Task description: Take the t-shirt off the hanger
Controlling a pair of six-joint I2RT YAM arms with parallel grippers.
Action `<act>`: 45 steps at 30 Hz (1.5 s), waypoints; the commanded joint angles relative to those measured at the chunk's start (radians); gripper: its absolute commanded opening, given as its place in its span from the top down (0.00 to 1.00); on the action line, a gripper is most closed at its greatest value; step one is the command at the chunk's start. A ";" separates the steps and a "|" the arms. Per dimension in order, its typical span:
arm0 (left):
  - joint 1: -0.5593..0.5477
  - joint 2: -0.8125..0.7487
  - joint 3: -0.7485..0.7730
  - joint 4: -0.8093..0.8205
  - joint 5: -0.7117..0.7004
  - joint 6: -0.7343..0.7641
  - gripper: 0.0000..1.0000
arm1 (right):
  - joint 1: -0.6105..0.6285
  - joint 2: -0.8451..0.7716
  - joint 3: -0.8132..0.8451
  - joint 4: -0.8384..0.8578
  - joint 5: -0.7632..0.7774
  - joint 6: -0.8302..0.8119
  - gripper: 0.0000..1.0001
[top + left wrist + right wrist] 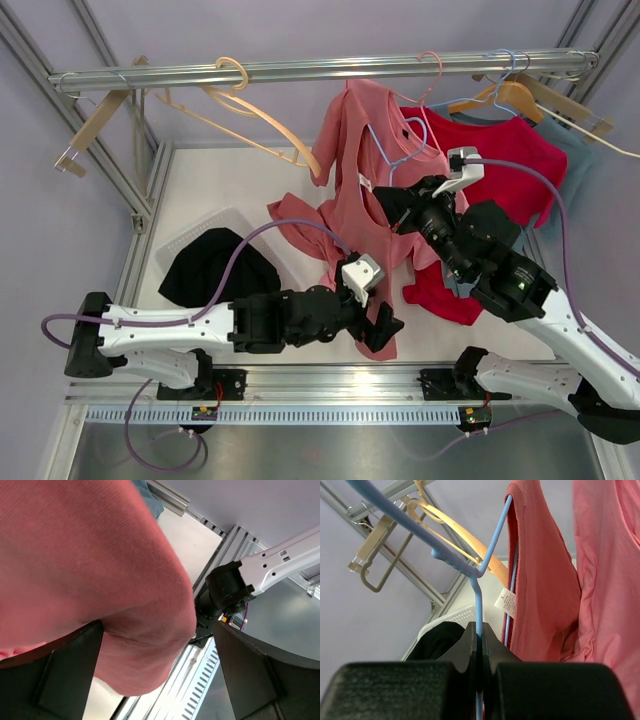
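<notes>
A salmon-pink t-shirt (352, 165) hangs crumpled on a thin blue hanger (384, 158) below the rail, its lower part trailing toward the near edge. My right gripper (392, 203) is shut on the blue hanger (479, 602), with the wire pinched between the jaws of my right gripper (480, 631). The t-shirt (545, 590) hangs just beside it, its white label showing. My left gripper (383, 330) is at the shirt's bottom hem. In the left wrist view, my left gripper (157, 630) stands open, with a fold of the t-shirt (90, 570) drooping between the wide-apart fingers.
A red t-shirt (505, 160) hangs on a wooden hanger to the right, with a teal garment (582, 150) behind it. The metal rail (300, 72) carries empty wooden hangers (245, 105). A black garment (215, 268) lies in a white basket (175, 250) at left.
</notes>
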 commanded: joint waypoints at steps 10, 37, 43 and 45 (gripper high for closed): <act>-0.107 0.033 0.039 0.097 -0.091 0.028 1.00 | 0.018 -0.031 0.136 0.106 0.004 -0.041 1.00; -0.189 -0.228 -0.132 -0.093 -0.243 0.046 1.00 | -0.051 -0.333 0.237 -0.165 -0.214 -0.070 1.00; -0.190 -0.055 -0.058 -0.098 -0.108 0.033 1.00 | -0.051 -0.358 0.310 -0.185 -0.145 -0.086 1.00; -0.196 -0.001 -0.037 -0.110 -0.164 0.034 1.00 | -0.051 -0.341 0.343 -0.213 -0.174 -0.072 1.00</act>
